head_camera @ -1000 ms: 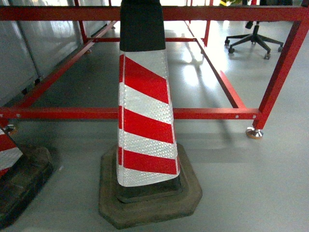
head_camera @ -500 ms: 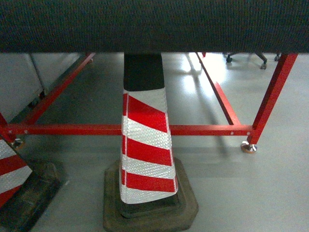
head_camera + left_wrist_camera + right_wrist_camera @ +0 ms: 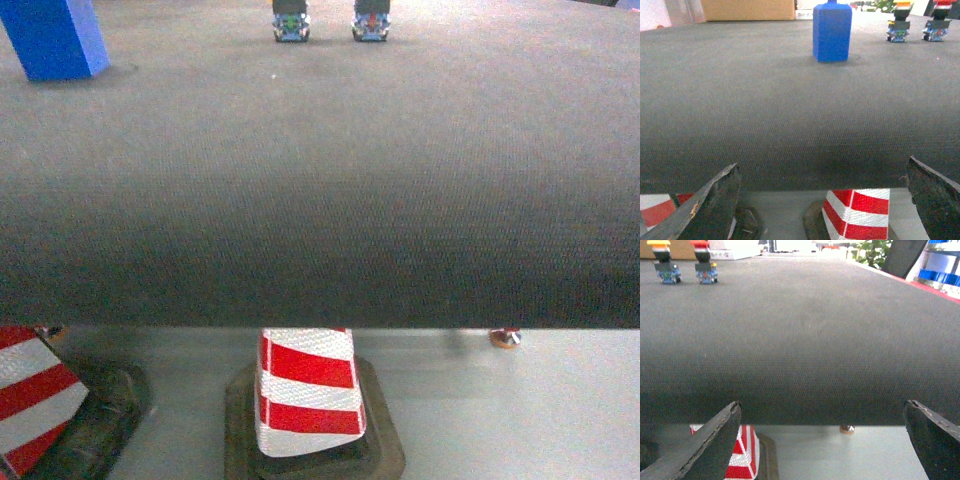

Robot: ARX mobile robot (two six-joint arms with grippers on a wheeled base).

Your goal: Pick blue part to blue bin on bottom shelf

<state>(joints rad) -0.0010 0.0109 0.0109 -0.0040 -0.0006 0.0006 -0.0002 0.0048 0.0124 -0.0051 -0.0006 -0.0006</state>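
Both pincers, left gripper (image 3: 822,200) and right gripper (image 3: 822,440), gape wide with nothing in them. The blue part (image 3: 832,32) stands upright well ahead of the left one, far across the dark mat (image 3: 765,115). A shelf with blue items is just in view at the far right. Risky bit: it's tall, so a sloppy reach could tip it, or bump the two button switches (image 3: 917,25) to its right. Striped cones (image 3: 305,390) sit below the table edge.

View's climbed since a second ago — dark mat (image 3: 320,180) fills most of it now, blue part (image 3: 55,38) and two small switch units (image 3: 330,22) showing — striped cone (image 3: 305,390) partly hidden.
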